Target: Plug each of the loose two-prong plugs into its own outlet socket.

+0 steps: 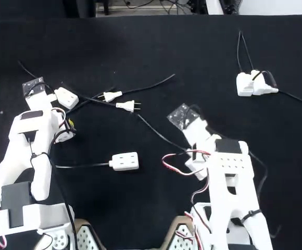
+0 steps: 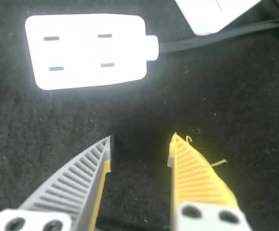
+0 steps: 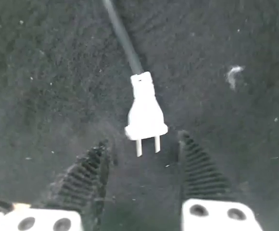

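Observation:
Two loose white two-prong plugs (image 1: 111, 96) (image 1: 126, 105) lie side by side at the table's middle back. A white outlet socket (image 1: 66, 97) sits just beside my left gripper (image 1: 36, 87). In the left wrist view this socket (image 2: 89, 50) lies face up a little ahead of the left gripper (image 2: 140, 144), which is open and holds nothing. A second outlet socket (image 1: 125, 161) lies nearer the front. My right gripper (image 1: 185, 115) is right of the plugs. In its wrist view it (image 3: 142, 144) stands open, and a plug (image 3: 145, 113) lies just ahead, prongs toward it.
At the back right a third outlet (image 1: 247, 83) has a plug (image 1: 264, 86) seated in it. Black cables (image 1: 156, 133) run across the dark table between the arms. A white object's corner (image 2: 211, 14) lies beyond the left socket.

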You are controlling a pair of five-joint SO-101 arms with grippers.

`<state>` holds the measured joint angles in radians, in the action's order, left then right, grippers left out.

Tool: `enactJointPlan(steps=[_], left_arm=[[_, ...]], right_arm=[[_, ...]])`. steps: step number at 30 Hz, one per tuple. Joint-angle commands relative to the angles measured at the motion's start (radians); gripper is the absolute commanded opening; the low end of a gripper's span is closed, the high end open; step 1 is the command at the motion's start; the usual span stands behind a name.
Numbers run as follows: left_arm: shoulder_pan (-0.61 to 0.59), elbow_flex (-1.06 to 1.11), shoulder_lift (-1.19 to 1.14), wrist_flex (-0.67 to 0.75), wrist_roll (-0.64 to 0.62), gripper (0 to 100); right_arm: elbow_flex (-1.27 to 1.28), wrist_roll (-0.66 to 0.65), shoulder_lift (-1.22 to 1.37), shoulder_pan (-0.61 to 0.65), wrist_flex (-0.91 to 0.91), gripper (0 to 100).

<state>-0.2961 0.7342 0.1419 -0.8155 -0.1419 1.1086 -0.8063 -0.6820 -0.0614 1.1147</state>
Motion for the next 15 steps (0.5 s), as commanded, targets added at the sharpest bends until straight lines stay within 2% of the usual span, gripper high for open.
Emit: enactJointPlan(steps=[1,5,11,15], left_arm=[[-0.007,-0.004,0.04,0.003,-0.002,20],[-0.007,0.008,0.04,0.011,-0.002,20],[-0.007,0.008,0.041,0.011,-0.002,20],[-0.007,0.008,0.041,0.011,-0.005,20]], right_arm=[[-0.102,-0.089,-0.036,-0.054,0.018,12.6],[-0.163,-0.203,-0.025,-0.135,-0.021,8.9],[-0.054,-0.285,0.076,-0.261,-0.293,10.7],[-0.015,-0.325,0.219,-0.278,-0.425,12.9]])
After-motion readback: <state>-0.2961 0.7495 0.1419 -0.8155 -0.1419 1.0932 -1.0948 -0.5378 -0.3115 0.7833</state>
